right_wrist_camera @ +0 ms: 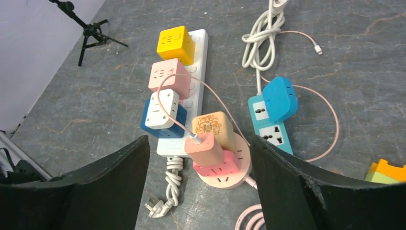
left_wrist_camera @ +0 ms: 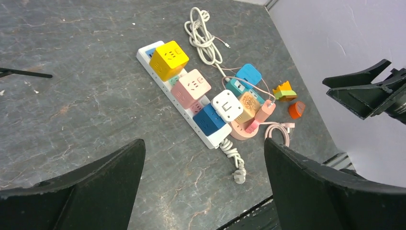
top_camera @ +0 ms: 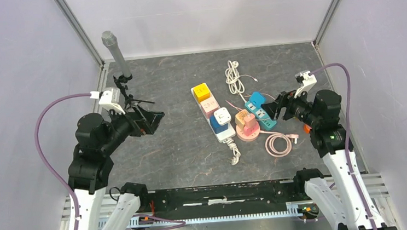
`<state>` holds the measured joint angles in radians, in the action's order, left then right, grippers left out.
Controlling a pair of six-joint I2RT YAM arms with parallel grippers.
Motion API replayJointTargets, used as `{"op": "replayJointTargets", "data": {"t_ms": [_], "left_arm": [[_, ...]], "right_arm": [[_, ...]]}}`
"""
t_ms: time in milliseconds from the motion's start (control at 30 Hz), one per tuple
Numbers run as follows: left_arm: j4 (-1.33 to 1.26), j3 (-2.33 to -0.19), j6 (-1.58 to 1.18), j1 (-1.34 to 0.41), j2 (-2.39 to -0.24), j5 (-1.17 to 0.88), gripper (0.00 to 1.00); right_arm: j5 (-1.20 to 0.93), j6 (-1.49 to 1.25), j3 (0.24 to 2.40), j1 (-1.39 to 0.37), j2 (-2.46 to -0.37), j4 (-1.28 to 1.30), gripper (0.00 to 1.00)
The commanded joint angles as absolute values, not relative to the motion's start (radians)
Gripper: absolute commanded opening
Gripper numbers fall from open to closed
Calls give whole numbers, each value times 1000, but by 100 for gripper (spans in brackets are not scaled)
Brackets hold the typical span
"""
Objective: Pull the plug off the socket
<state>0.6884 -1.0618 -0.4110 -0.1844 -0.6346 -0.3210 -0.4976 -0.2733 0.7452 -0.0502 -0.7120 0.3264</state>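
A white power strip (top_camera: 227, 135) lies mid-table and carries a yellow cube (top_camera: 201, 91), a pink cube (top_camera: 209, 107) and a blue cube (top_camera: 215, 125) topped by a white adapter (top_camera: 222, 115). Beside it a round pink socket (right_wrist_camera: 225, 184) holds a beige patterned cube (right_wrist_camera: 213, 125), a pink adapter (right_wrist_camera: 218, 168) and a salmon charger (right_wrist_camera: 205, 148) with a thin pink cable. A teal strip (right_wrist_camera: 274, 134) bears a blue plug (right_wrist_camera: 280, 98). My left gripper (top_camera: 155, 119) is open and empty, left of the strips. My right gripper (top_camera: 269, 111) is open and empty, just right of the teal strip.
A grey microphone (top_camera: 115, 50) on a small tripod (right_wrist_camera: 88, 31) stands at the back left. A coiled white cable (top_camera: 234, 77) lies behind the strips, a coiled pink cable (top_camera: 277, 142) in front. A yellow-green block (left_wrist_camera: 284, 91) and an orange piece (left_wrist_camera: 297, 109) lie right.
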Motion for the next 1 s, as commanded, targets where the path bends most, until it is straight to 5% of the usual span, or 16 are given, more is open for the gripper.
{"op": "replayJointTargets", "data": {"t_ms": [0,333,600,767,967], "left_arm": [[593,-1035,-474,-179,-617,-371,100],[349,-791,-620,-179,-617,-420,100],[288,-755,-620,-179,-660,-416,100],[253,-731,-609,-179,-695,-484,100],[253,-710,-605,-181,-734,-497,100]], "right_arm": [[-588,-310,696,-48,-695,211,80],[-637,-570,536,-232,-655,-427,85],[-402,-469,633,-596,-854,-352,80],[-59,-409,769,-769,-1009,-100,73],[312,-409,885,-896,-1159,129,77]]}}
